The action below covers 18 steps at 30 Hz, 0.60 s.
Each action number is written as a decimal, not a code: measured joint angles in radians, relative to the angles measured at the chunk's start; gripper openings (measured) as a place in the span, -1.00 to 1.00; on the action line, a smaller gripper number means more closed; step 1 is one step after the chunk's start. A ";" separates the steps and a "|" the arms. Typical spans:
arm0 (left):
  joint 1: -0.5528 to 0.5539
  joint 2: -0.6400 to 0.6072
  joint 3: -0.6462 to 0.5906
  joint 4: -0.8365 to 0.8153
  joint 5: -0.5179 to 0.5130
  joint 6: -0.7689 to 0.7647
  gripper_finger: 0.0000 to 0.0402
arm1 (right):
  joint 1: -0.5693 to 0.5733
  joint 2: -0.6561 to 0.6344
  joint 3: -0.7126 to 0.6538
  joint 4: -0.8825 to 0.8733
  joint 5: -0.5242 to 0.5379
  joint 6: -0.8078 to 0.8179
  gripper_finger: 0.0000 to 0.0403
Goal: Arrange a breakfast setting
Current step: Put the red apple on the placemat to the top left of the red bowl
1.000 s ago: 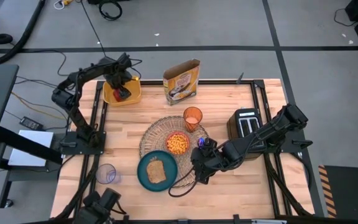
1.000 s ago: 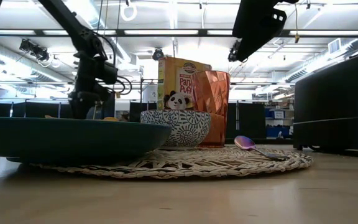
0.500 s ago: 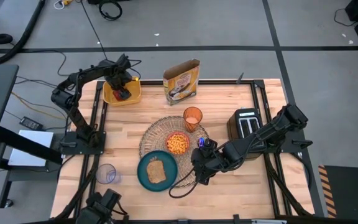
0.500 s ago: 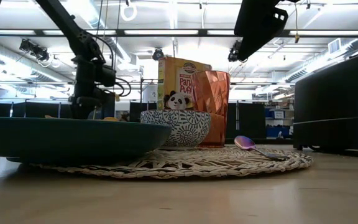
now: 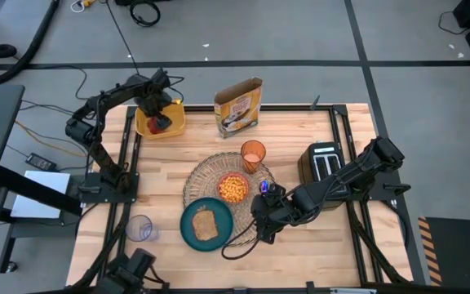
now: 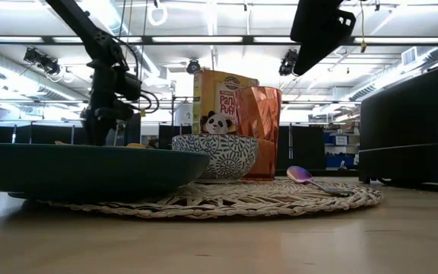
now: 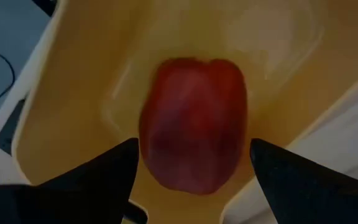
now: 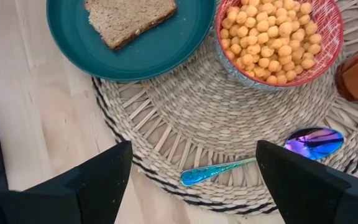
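Left gripper point(image 7: 191, 180) hangs wide open over the apple point(image 7: 194, 124), which lies in the bin point(image 5: 160, 121), dead ahead between the fingers and far from the right arm. Right gripper point(image 8: 188, 186), also wide, hovers above the spoon point(image 8: 263, 155) on the mat point(image 8: 229, 118). Compared with a second ago, the left wrist has shifted slightly over the bin; nothing else moved.
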 joint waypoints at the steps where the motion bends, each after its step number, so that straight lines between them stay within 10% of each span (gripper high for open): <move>1: -0.002 0.000 0.000 0.000 0.000 0.005 0.56 | 0.000 0.000 0.000 0.000 -0.004 0.000 0.74; 18: -0.009 -0.002 0.004 -0.029 0.008 -0.014 0.63 | 0.007 0.000 0.000 0.000 -0.018 0.016 0.74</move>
